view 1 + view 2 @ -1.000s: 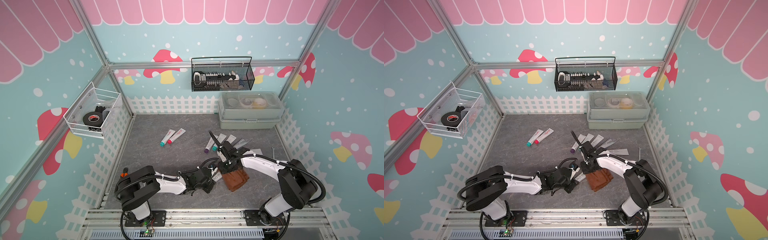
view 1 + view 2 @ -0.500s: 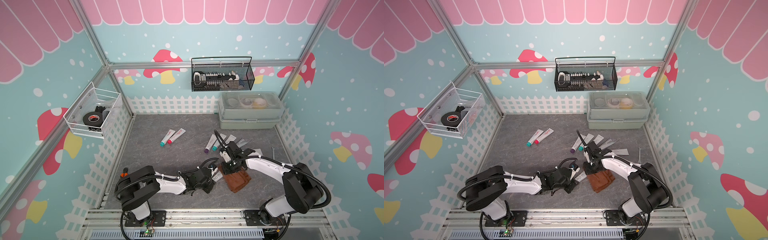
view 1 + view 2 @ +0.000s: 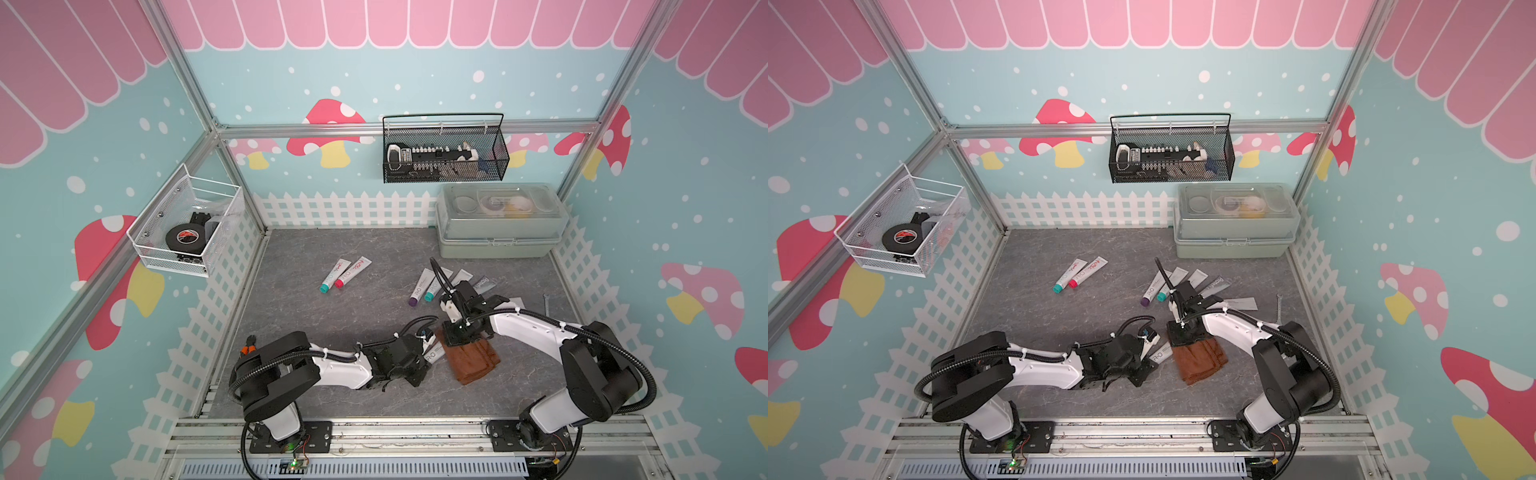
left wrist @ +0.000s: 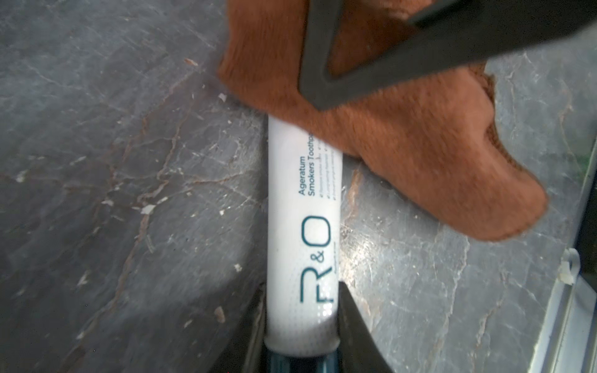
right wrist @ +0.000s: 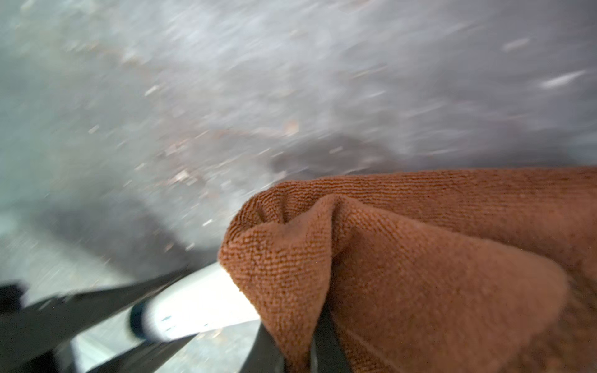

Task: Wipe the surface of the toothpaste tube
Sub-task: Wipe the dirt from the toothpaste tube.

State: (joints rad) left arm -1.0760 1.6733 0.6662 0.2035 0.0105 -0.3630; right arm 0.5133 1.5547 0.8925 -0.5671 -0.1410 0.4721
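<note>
Left tool (image 4: 303, 310): jaws clamped on the cap end of the white plastic R&O toothpaste tube (image 4: 303, 200). It holds the tube down on the grey marbled worktop (image 4: 113, 161), probably so wiping can't skid it. Right tool (image 5: 297, 350): jaws pinched on a fold of the rust-brown microfibre cloth (image 5: 403, 274). The cloth drapes over the tube's far end, ahead of the left tool. The lettered stretch nearest the left tool is bare, so the wipe looks mid-pass.
</note>
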